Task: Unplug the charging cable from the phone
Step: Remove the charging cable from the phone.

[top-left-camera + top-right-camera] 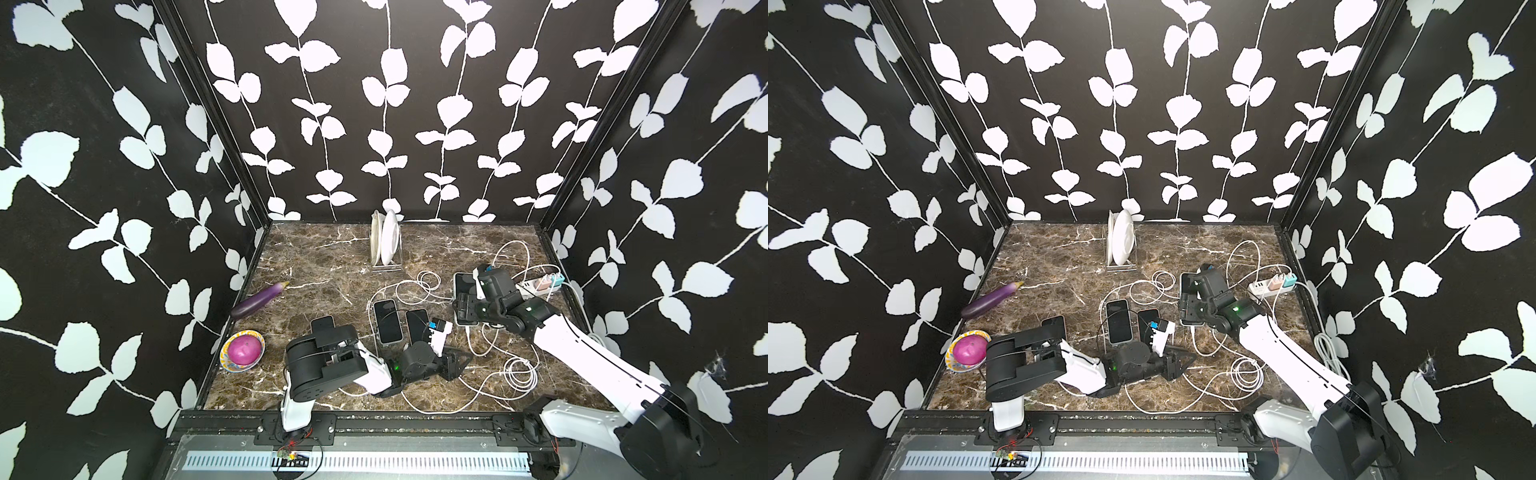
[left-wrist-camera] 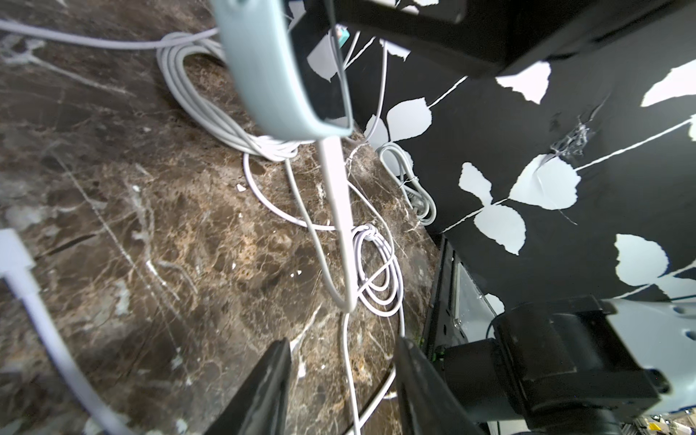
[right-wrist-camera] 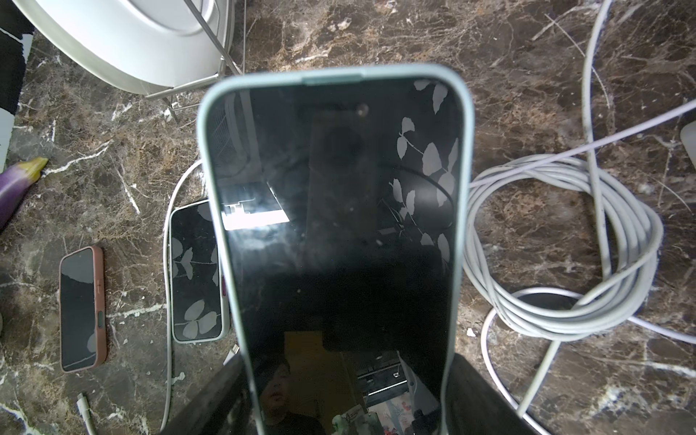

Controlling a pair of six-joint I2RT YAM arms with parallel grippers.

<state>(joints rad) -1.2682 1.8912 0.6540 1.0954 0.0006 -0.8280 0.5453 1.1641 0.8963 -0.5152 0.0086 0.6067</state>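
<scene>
1. A brown marble table [image 1: 316,266] is enclosed by black walls [image 1: 374,83] printed with white leaves.
2. The phone [image 3: 339,211], cased in pale green, is clamped by its long edges in the right gripper [image 3: 346,373], near a power strip [image 1: 540,284].
3. The white cable [image 2: 335,196] is seen plugged into the phone's lower end.
4. The left gripper [image 2: 342,342] is held partly open, with the cable running untouched between its jaws.

phone [image 3: 339,226]: glossy glass screen, matt case (pale green) | charging cable [image 2: 341,226]: smooth white plastic | table [image 3: 527,56]: polished marble look
</scene>
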